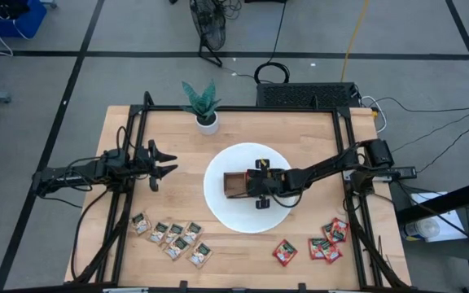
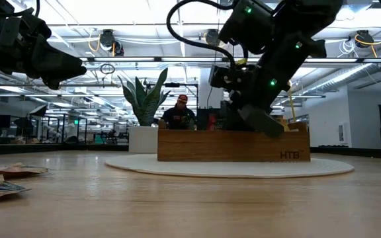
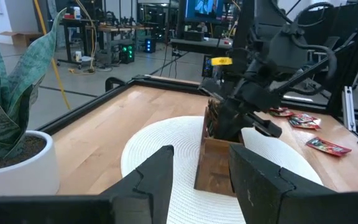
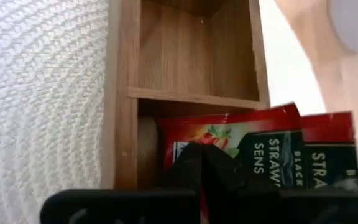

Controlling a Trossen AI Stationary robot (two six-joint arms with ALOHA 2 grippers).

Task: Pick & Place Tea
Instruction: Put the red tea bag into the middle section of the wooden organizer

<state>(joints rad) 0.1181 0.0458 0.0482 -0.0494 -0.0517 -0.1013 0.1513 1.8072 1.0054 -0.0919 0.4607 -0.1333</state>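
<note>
The right gripper [image 1: 260,189], clamped on a red tea packet [image 4: 229,144], hangs over the tray [image 4: 124,93]; next, lower and let go.

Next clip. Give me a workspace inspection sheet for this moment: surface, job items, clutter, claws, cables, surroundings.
Surface: wooden table, round white mat at centre.
Job's things: wooden tray on the mat; red tea sachets in one tray compartment; red sachets loose at the near right; beige sachets loose at the near left.
Clutter: potted plant at the far edge.
Claws: right claw over the tray, shut on a red sachet; left claw open, waiting at the left, off the mat.
Cables: black cables on the floor beyond the table.
Surroundings: a person seated behind the tray, lab benches.
</note>
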